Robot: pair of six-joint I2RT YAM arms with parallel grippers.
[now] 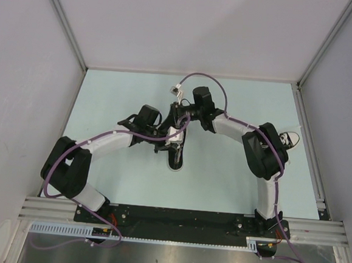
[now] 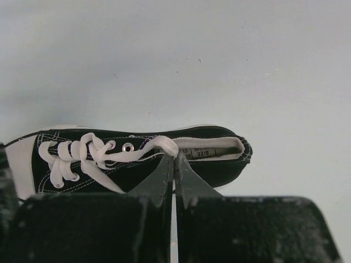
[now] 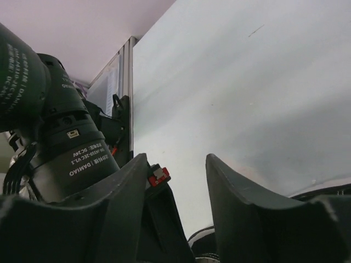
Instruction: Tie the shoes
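Note:
A black sneaker (image 2: 137, 159) with a white toe cap and white laces (image 2: 82, 156) stands on its sole in the left wrist view, toe to the left. In the top view this shoe (image 1: 175, 159) lies mid-table, mostly under the two grippers. My left gripper (image 2: 175, 158) is shut on a lace strand pulled toward the shoe's opening. It also shows in the top view (image 1: 177, 137). My right gripper (image 3: 176, 164) is open and empty just above the shoe, whose edge (image 3: 202, 241) shows below its fingers. In the top view the right gripper (image 1: 176, 115) hangs just behind the left one.
A second sneaker (image 1: 289, 139) lies at the right, partly hidden behind my right arm's elbow. The left arm's wrist motor (image 3: 66, 148) is close to my right gripper. Purple cables (image 1: 207, 79) loop over both arms. Grey walls enclose the light blue table (image 1: 124, 91).

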